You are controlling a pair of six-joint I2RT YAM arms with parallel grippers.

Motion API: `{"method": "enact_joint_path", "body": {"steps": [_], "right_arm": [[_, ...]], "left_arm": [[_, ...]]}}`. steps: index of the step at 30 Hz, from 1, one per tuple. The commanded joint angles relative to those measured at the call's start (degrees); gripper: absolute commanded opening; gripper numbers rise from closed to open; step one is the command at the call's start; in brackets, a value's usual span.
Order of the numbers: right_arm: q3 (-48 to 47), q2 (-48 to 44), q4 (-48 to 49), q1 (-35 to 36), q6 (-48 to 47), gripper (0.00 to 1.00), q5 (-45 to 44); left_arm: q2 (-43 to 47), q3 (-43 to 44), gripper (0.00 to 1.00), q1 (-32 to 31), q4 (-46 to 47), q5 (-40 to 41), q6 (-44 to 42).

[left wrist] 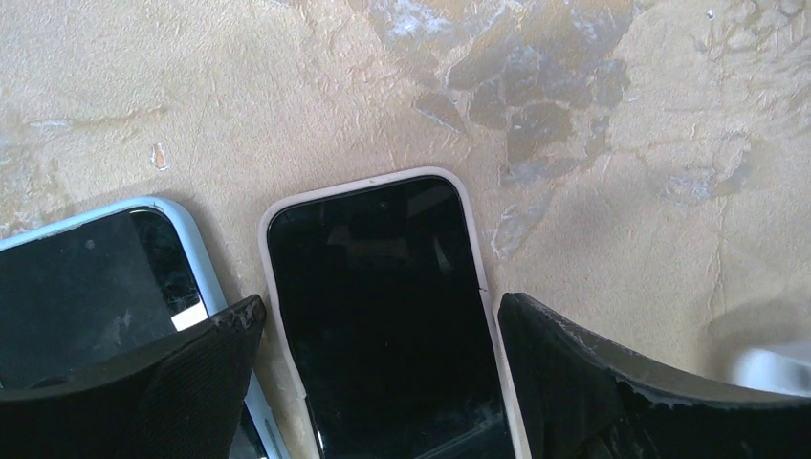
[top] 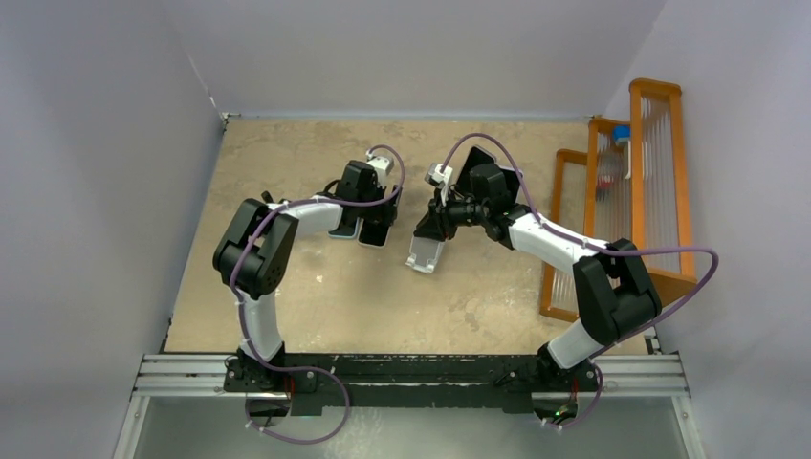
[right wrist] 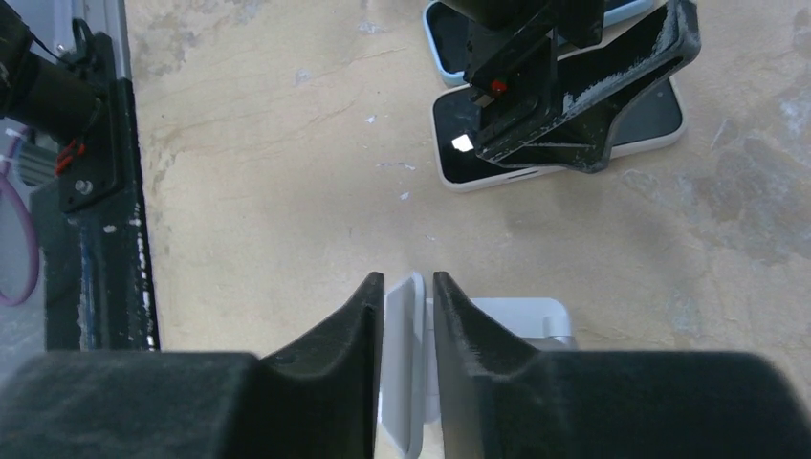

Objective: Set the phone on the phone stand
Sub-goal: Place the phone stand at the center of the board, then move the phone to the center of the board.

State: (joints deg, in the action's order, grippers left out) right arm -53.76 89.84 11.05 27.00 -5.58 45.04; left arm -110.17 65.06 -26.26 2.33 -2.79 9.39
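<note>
Two phones lie face up side by side on the tan table. The white-cased phone (left wrist: pixel 383 316) lies between the open fingers of my left gripper (left wrist: pixel 381 306), which straddles it low over the table; the left finger overlaps the blue-cased phone (left wrist: pixel 86 287). In the top view the left gripper (top: pixel 376 218) covers most of both phones. My right gripper (right wrist: pixel 408 282) is shut on the upright plate of the white phone stand (right wrist: pixel 404 363), which it holds clear of the table. The stand (top: pixel 424 253) is just right of the phones.
An orange-framed rack with clear slats (top: pixel 631 191) stands along the right side. A metal rail (top: pixel 411 368) with the arm bases runs along the near edge. Grey walls close in the left, back and right.
</note>
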Motion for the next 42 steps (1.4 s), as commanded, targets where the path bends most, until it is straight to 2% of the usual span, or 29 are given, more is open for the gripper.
{"method": "enact_joint_path", "body": {"steps": [1,2,3,6,14,18,25,27,32,38,39,40,42], "right_arm": [[-0.7,-2.4,1.7,0.3,0.2,0.35,2.3],[-0.8,-2.4,1.9,0.2,0.1,0.44,2.3],[-0.8,-2.4,2.1,0.2,0.1,0.49,2.1],[-1.4,-2.2,2.3,0.2,0.0,0.58,0.5],[-2.2,-6.6,8.0,0.2,4.1,0.65,-8.0],[-1.7,-8.5,11.6,0.2,7.5,0.68,-12.6],[-1.8,-4.3,15.2,0.2,17.4,0.69,-28.6],[-3.6,-0.5,16.2,0.2,22.1,0.66,-31.5],[-7.1,9.3,17.0,0.2,32.3,0.62,-32.7],[-12.5,17.4,12.9,0.9,35.8,0.59,-28.7],[-13.1,18.3,12.4,1.0,35.4,0.59,-27.9],[-13.6,18.7,11.8,1.0,35.0,0.59,-27.3],[-14.3,18.8,10.4,1.0,33.9,0.59,-27.2]], "left_arm": [[0.2,-2.8,0.90,-1.1,0.7,-1.4,-0.3],[0.2,-3.6,0.90,-1.5,1.0,-1.4,-0.2],[0.2,-4.5,0.88,-1.8,1.3,-1.4,-0.1],[0.1,-6.9,0.86,-2.9,2.2,-0.9,0.0],[0.9,-12.4,0.75,-4.1,3.9,-1.3,0.6],[1.1,-13.6,0.58,-4.5,3.6,-3.2,1.3],[7.6,-17.5,0.13,-4.5,6.5,-6.4,2.8],[11.2,-20.4,0.09,-4.5,10.6,-6.6,3.7],[17.6,-25.0,0.08,-4.5,17.0,-5.5,4.8],[20.9,-26.2,0.07,-4.4,22.2,-3.2,4.4],[20.5,-25.2,0.09,-4.4,21.7,-3.4,3.8],[19.8,-23.7,0.16,-4.4,20.0,-3.8,3.3],[18.9,-21.4,0.35,-4.5,16.5,-5.8,2.4]]}}
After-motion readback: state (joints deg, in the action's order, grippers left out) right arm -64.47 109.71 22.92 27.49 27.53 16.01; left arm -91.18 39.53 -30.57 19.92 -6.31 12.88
